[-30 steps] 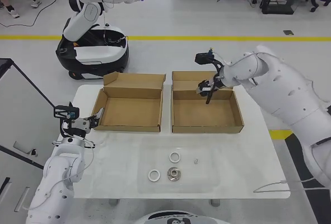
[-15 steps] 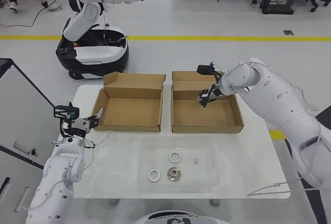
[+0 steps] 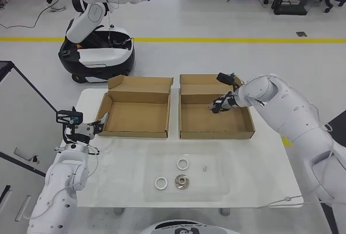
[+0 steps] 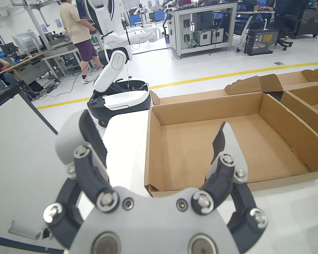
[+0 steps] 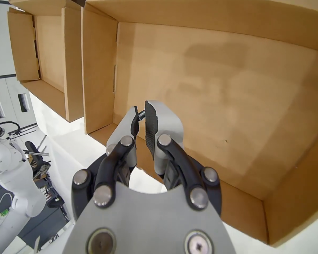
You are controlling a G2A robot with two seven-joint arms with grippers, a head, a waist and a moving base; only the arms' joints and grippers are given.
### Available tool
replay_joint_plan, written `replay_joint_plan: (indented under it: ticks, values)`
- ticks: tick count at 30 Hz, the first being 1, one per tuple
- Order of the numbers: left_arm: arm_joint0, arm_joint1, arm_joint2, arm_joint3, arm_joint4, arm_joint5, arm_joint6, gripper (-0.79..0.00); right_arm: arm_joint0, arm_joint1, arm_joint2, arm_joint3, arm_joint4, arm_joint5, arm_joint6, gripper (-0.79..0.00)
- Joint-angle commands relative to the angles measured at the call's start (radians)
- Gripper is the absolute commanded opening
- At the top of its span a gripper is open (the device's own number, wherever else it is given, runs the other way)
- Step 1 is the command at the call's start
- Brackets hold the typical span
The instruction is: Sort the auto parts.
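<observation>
Cardboard right box [image 3: 216,126] with right end effector [image 5: 142,110] lowered inside, clamped on screw [image 5: 140,115], left end effector [image 4: 153,121] apart, unmoved.

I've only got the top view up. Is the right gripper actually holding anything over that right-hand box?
Observer: Yes. The right wrist view shows the right gripper shut on a small threaded screw, pinched right at the fingertips.
Operator: Okay, and what about the left gripper, is it carrying a part?
Observer: No. In the left wrist view the left gripper is open with nothing between its fingers, and it faces the left cardboard box.
</observation>
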Motion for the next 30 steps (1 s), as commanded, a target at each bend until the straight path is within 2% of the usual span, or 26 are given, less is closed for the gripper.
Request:
replay_joint_plan:
  ticks: [1,16,30]
  values:
    - [0.0,0.0,0.0,0.0,0.0,0.0,0.0,0.0,-0.017,0.006,0.012,-0.001,-0.005,0.006,-0.013,-0.785]
    - [0.0,0.0,0.0,0.0,0.0,0.0,0.0,0.0,-0.117,0.041,0.098,-0.044,-0.027,0.062,-0.074,-0.785]
    - [0.0,0.0,0.0,0.0,0.0,0.0,0.0,0.0,-0.148,0.039,0.122,-0.049,-0.047,0.064,-0.066,-0.785]
